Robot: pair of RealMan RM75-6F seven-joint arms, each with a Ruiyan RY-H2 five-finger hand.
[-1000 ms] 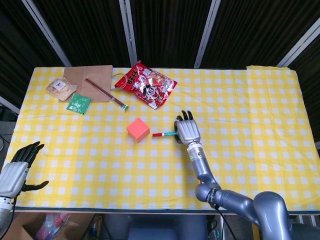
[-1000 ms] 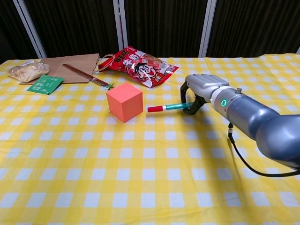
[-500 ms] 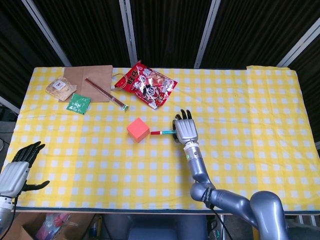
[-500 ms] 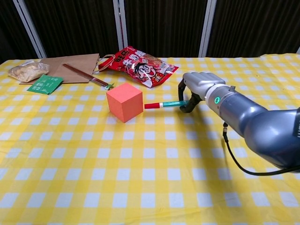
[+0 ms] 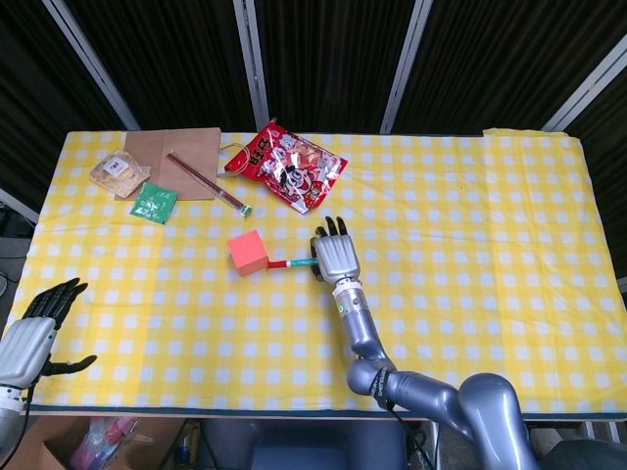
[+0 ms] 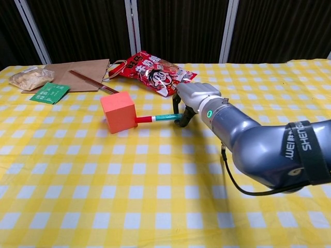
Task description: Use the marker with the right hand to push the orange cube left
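The right hand (image 6: 192,98), fingers clamping the marker (image 6: 159,118), is pressing its red tip against the orange cube (image 6: 118,112) mid-desk; pushing appears underway, next calling for steady leftward travel

Head cam high, looks down; chest cam low, closer; both share table (image 5: 509,294)

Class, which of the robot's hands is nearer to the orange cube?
Right. The right hand sits just right of the orange cube, its marker tip touching it; the left hand is far off at the table's near-left corner.
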